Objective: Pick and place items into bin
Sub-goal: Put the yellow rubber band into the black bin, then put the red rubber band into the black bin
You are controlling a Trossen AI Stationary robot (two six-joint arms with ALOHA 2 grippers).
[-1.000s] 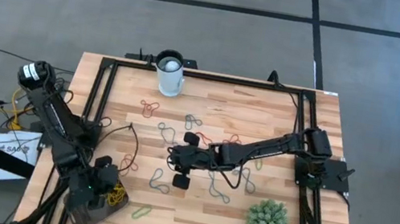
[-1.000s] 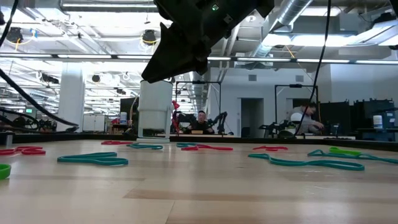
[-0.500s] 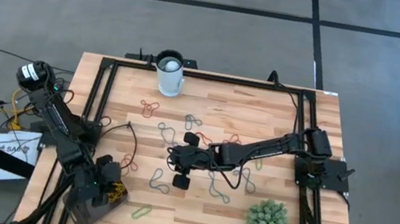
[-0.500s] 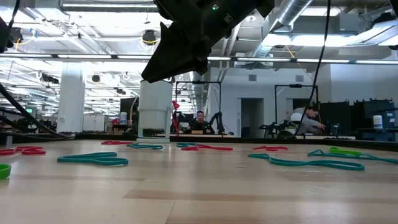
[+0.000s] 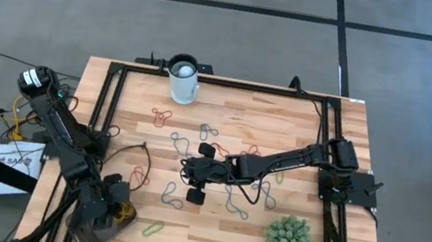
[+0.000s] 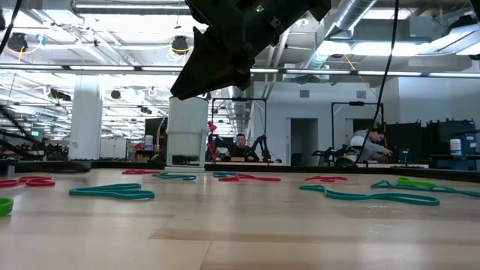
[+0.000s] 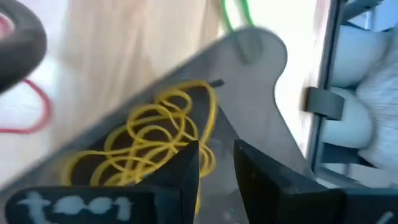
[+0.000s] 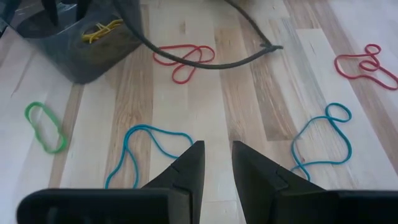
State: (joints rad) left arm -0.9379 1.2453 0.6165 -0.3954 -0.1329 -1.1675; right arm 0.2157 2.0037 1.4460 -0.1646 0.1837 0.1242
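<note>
Hovering over bin [image 5: 98,223]: left gripper [image 7: 216,163], jaws slightly parted, empty.
Yellow bands [image 7: 163,134] coiled inside; bin's long axis diagonal; right gripper [image 8: 217,160] slightly parted, empty, mid-table.

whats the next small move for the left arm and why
Probably lift the left gripper straight up out of the bin. Its fingers stand apart above the tangle of yellow bands lying inside the bin, and nothing shows between them, so the drop looks done. Loose bands remain on the table, such as the green band near the bin.
</note>
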